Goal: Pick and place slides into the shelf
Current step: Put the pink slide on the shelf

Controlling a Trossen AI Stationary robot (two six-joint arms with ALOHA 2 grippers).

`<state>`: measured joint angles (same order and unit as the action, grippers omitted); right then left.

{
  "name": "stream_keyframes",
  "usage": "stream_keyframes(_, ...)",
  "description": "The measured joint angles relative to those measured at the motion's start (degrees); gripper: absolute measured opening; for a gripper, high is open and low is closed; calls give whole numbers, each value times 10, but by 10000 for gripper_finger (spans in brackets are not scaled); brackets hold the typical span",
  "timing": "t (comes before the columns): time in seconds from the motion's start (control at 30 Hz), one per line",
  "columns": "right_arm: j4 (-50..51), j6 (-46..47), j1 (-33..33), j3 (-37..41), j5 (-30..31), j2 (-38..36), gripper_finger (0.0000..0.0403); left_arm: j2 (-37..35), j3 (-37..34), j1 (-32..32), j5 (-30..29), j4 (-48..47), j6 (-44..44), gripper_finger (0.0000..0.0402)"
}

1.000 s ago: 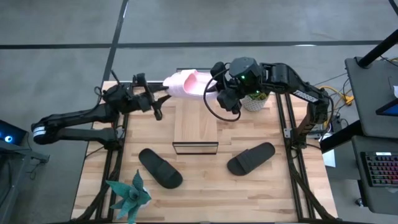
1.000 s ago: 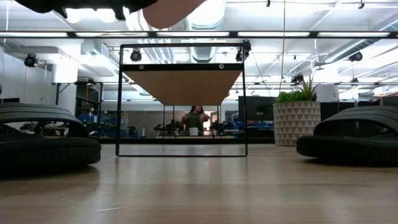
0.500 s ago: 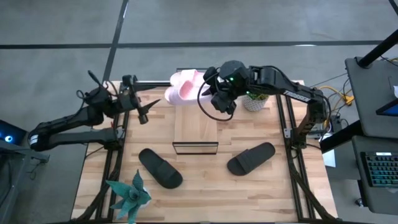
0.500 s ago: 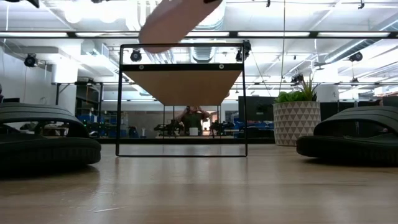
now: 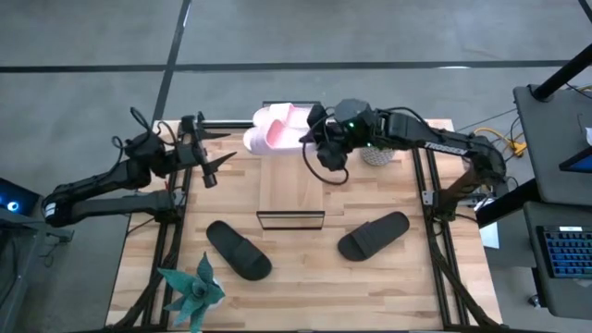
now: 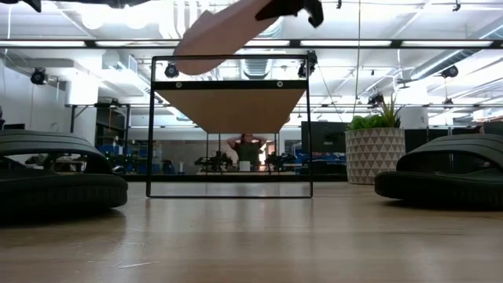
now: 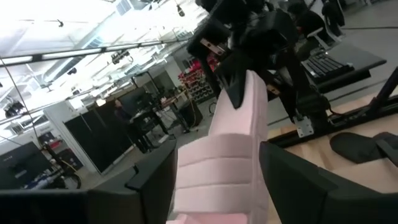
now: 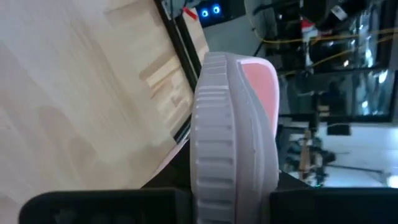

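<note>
A pale pink slide [image 5: 270,139] hangs in the air over the table's far edge, above the far part of the shelf [image 5: 291,185], with my right gripper [image 5: 313,143] shut on it. A second pale pink shape [image 5: 276,117] shows right beside it; whether that one is held too I cannot tell. My left gripper [image 5: 215,162] is open, left of the slide's free end and apart from it. Two black slides [image 5: 239,250] [image 5: 373,236] lie sole-down on the table, near-left and near-right of the shelf. My right gripper pinches the pink slide between its two fingers at the end nearest the right arm [image 7: 249,84], coming from the table's right. In the right wrist view the slide stands on edge [image 8: 227,143] between the fingers. It is lifted clear and tilted, its free end [image 6: 192,55] lower and pointing left.
A white pot with a green plant [image 5: 377,150] stands just right of my right gripper. A teal succulent [image 5: 191,291] sits at the near-left corner. Bare tabletop lies between the black slides, in front of the shelf [image 6: 229,106]. A person stands far off in the room.
My left gripper has drawn back from the pink slide's free end toward the table's left edge. My right gripper has shifted a little left and lower with the slide, which now tips down at its free end and shows lower in the low view.
</note>
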<state>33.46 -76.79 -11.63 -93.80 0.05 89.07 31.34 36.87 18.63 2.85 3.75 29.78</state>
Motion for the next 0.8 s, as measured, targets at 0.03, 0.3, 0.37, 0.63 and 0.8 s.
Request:
stream_keyframes(0.03, -26, -2, 0, 25, 0, -12, 47, 1, 0, 0, -1, 0, 0, 211)
stream_keyframes(0.3, -209, -28, -15, 228, -65, -125, 47, 5, -2, 0, -1, 1, 0, 211)
stream_keyframes(0.37, -247, -29, -29, 278, -109, -147, 47, 5, -5, 0, -1, -1, 0, 211)
stream_keyframes(0.63, -366, -30, -105, 392, -193, -148, 47, 17, -6, 0, -1, 1, 5, 211)
stream_keyframes(0.8, -408, -61, -133, 403, -232, -112, 47, 31, -6, 0, -1, 2, 9, 211)
